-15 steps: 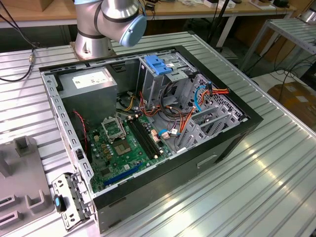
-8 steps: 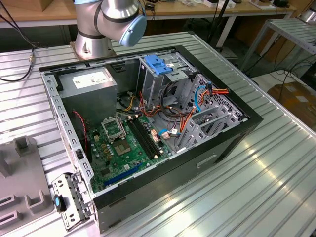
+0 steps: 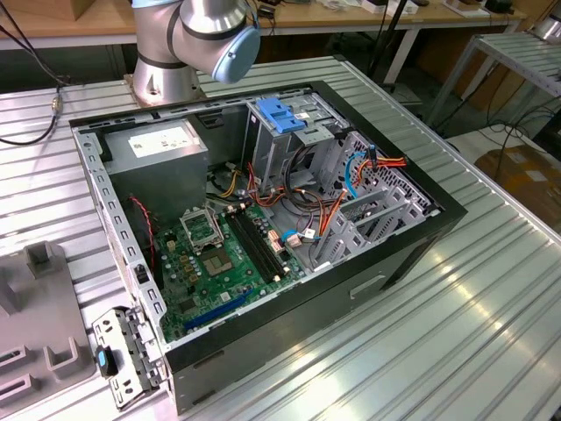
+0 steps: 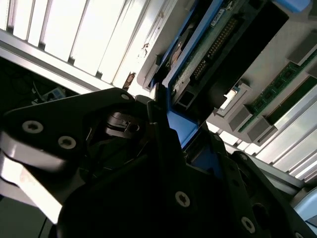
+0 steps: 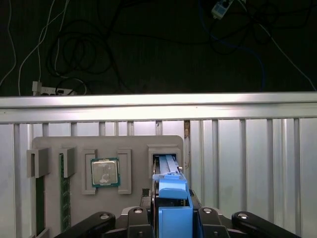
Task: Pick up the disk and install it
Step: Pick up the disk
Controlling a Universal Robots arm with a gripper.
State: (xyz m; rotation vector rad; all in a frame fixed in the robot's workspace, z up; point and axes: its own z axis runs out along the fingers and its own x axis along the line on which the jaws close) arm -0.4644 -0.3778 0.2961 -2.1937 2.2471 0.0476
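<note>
Found the gripper (image 5: 172, 204) clenched, so far as could be judged, on the blue carrier frame of the disk (image 5: 168, 176), jaws set close against either side of it in the first wrist view. Saw the disk standing on edge in a slot at one end of the grey parts tray (image 5: 133, 145), just beside the processor (image 5: 105, 172) and well apart from the memory sticks (image 5: 64, 198) at the tray's other end. Could not tell whether raised at all or fully seated in that slot. Judged the pick-up begun but not finished. Judged the installing not started, with the disk at the tray. Saw, in the exterior view, the open computer case (image 3: 412, 254) just beside the tray, on the exterior view's right of it, and the blue-topped drive cage (image 3: 282, 149) inside the case, beyond the motherboard (image 3: 219, 263) from the tray.
</note>
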